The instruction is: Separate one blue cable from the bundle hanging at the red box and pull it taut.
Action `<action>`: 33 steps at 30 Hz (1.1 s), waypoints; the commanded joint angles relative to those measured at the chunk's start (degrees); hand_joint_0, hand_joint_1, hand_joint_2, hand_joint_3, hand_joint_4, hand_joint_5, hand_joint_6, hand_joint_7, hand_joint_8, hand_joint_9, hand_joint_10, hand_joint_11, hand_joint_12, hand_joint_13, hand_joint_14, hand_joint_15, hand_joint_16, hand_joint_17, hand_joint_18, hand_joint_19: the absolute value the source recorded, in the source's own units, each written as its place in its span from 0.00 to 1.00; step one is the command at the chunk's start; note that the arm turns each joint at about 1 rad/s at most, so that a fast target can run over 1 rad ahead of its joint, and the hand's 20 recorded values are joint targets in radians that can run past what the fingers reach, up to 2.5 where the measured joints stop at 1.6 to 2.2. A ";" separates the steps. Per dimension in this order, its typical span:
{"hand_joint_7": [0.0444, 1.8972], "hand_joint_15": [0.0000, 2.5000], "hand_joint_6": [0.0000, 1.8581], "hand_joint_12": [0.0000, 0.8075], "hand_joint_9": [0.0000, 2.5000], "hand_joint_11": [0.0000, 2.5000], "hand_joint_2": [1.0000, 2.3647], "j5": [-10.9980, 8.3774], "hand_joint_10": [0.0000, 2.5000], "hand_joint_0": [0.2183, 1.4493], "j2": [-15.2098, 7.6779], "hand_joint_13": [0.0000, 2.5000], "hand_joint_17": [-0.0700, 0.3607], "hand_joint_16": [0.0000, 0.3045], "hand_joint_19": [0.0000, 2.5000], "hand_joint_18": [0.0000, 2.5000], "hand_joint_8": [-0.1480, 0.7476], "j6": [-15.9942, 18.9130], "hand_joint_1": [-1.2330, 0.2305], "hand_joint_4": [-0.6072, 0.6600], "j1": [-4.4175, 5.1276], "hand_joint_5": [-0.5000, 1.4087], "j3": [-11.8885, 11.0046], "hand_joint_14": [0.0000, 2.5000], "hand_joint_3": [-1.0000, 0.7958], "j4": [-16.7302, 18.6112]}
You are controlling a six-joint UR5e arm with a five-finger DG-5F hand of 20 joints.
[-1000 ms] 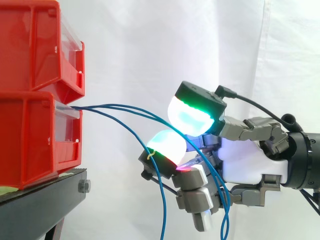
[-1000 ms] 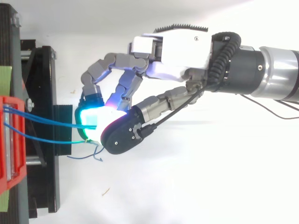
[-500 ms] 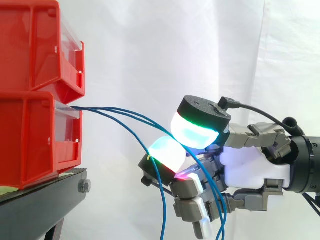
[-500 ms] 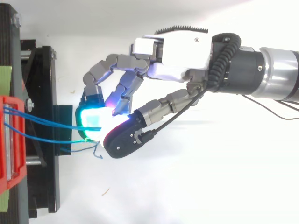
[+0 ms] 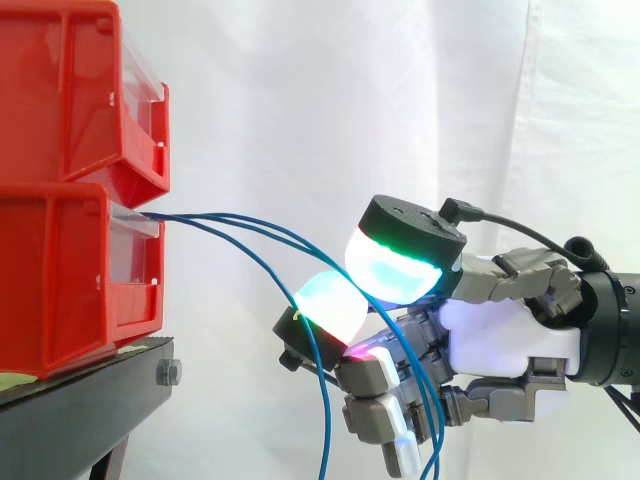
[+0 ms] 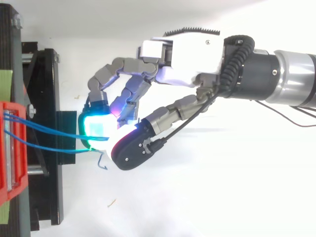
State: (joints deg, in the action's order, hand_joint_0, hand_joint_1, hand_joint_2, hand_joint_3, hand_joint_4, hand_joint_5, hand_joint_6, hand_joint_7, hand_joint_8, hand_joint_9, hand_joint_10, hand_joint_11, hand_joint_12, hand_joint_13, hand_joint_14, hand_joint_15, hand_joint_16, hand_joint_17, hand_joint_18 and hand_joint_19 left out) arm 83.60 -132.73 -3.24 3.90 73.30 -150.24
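Several thin blue cables (image 5: 240,222) come out of the front of the lower red bin (image 5: 70,280) and sag to the right into my hand (image 5: 505,335). Two glowing green-cyan pads (image 5: 395,265) meet there, and the cables pass between them, then drop past the curled lower fingers. One strand (image 5: 325,400) hangs straight down in front of the hand. In the top view the cables (image 6: 49,132) run from the bin (image 6: 12,148) to the glowing pad (image 6: 96,129). My hand (image 6: 187,54) is curled round them, and a loose cable end (image 6: 102,160) curls just below.
A second red bin (image 5: 70,90) is stacked on the lower one. Both rest on a black stand (image 5: 80,400) whose edge lies left of the hand. A white curtain hangs behind, and a white floor lies under the arm (image 6: 291,79).
The hand has sunk a little, and the upper pad has come down and shifted a little to the right. The cables sag lower, and the loose end has drawn in towards the hand.
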 commanded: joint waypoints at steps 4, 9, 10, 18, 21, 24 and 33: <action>0.54 0.40 0.49 0.50 0.35 0.43 0.00 -0.02 0.01 0.48 0.01 0.36 0.38 0.14 0.24 0.40 0.60 0.17 0.23 0.67 0.05 0.15 0.00 0.01 0.28 0.04; 0.55 0.40 0.49 0.50 0.35 0.43 0.00 -0.02 0.01 0.36 0.01 0.36 0.38 0.14 0.25 0.40 0.59 0.25 0.23 0.67 0.05 0.15 0.00 0.01 0.28 0.13; 0.54 0.40 0.49 0.50 0.35 0.43 0.00 -0.02 0.01 0.35 0.01 0.36 0.38 0.14 0.25 0.40 0.60 0.25 0.24 0.67 0.05 0.15 0.00 0.01 0.28 0.04; 0.51 0.41 0.46 0.48 0.36 0.42 0.00 -0.02 0.01 0.33 0.01 0.36 0.38 0.14 0.26 0.41 0.59 0.34 0.35 0.67 0.05 0.16 0.00 0.01 0.28 -0.23; 0.55 0.40 0.45 0.48 0.36 0.42 0.00 -0.02 0.01 0.36 0.01 0.36 0.38 0.14 0.26 0.41 0.59 0.34 0.33 0.65 0.14 0.16 0.00 0.01 0.31 -0.05; 0.56 0.40 0.45 0.48 0.36 0.42 0.01 -0.02 0.01 0.36 0.01 0.36 0.38 0.14 0.26 0.41 0.59 0.34 0.30 0.63 0.14 0.16 0.00 0.01 0.36 -0.05; 0.57 0.40 0.47 0.49 0.36 0.42 0.01 -0.28 0.01 0.37 0.01 0.36 0.39 0.14 0.26 0.41 0.59 0.34 0.27 0.63 0.32 0.16 0.00 0.01 0.48 -0.23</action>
State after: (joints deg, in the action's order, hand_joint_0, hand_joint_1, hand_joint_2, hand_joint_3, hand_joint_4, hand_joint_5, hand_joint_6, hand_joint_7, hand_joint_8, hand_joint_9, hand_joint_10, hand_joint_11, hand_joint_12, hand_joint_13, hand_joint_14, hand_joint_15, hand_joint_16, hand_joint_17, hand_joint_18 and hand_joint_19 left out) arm 83.47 -132.76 -2.90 4.19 73.30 -150.45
